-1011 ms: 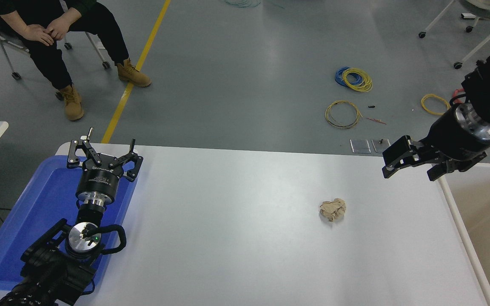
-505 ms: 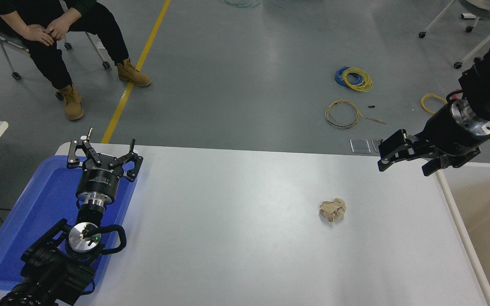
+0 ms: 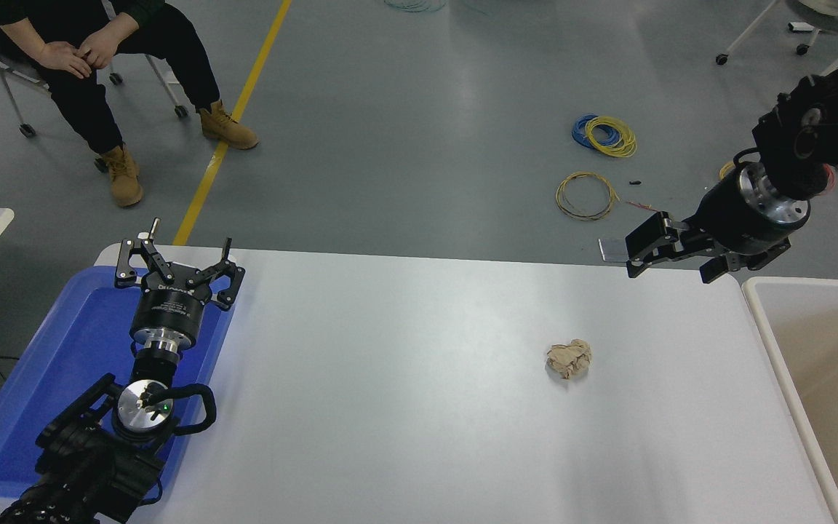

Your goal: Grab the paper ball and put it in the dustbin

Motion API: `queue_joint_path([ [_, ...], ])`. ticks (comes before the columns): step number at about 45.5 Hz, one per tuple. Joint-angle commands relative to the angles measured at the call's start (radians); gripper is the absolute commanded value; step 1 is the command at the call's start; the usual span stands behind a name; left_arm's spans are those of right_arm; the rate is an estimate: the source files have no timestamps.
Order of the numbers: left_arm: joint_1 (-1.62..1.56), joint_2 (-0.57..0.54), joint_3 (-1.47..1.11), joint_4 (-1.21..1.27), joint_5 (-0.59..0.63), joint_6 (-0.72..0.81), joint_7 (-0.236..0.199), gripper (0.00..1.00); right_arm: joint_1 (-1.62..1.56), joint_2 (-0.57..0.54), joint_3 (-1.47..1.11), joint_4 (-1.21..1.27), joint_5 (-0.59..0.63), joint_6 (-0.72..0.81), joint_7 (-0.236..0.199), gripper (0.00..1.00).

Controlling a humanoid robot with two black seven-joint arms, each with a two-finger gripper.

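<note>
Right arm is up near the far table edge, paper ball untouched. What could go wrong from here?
1. The right gripper, open, hangs over the table's far edge, well away from the paper ball; a hurried descent could nudge the light wad rather than straddle it.
2. The wad is loosely crumpled, so a grasp on an outer fold may slip during the carry.
3. The dustbin rim stands right at the table's right end; a low carry might clip it.

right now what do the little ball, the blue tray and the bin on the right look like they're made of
Paper ball: crumpled tan paper, matte, with sharp wrinkled folds. Blue tray: looks like moulded plastic, smooth with a slight sheen and rounded rim. Dustbin: white rounded rim, probably plastic; the plain beige inside could be a liner or the wall itself, hard to tell.
</note>
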Motion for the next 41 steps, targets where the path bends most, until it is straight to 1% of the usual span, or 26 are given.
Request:
queue_joint_path([
  [1,0.001,0.001,0.0,-0.001,0.0,0.0,0.0,1.0,-0.11,0.109,0.037,-0.064,0.002,-0.144,0.0,1.0],
  [6,0.001,0.001,0.0,0.0,0.0,0.0,0.0,1.0,-0.179,0.145,0.048,-0.128,0.002,-0.253,0.0,1.0],
  [9,-0.001,-0.001,0.0,0.0,0.0,0.0,0.0,1.0,-0.21,0.165,0.049,-0.153,0.002,-0.291,0.0,1.0],
  [20,0.001,-0.001,0.0,0.0,0.0,0.0,0.0,1.0,-0.302,0.218,0.052,-0.173,0.0,-0.314,0.0,1.0],
  [28,-0.001,-0.001,0.0,-0.001,0.001,0.0,0.0,1.0,-0.429,0.267,0.091,-0.296,0.002,-0.336,0.0,1.0],
  [41,0.001,-0.001,0.0,0.0,0.001,0.0,0.0,1.0,-0.597,0.323,0.15,-0.421,0.0,-0.362,0.0,1.0],
])
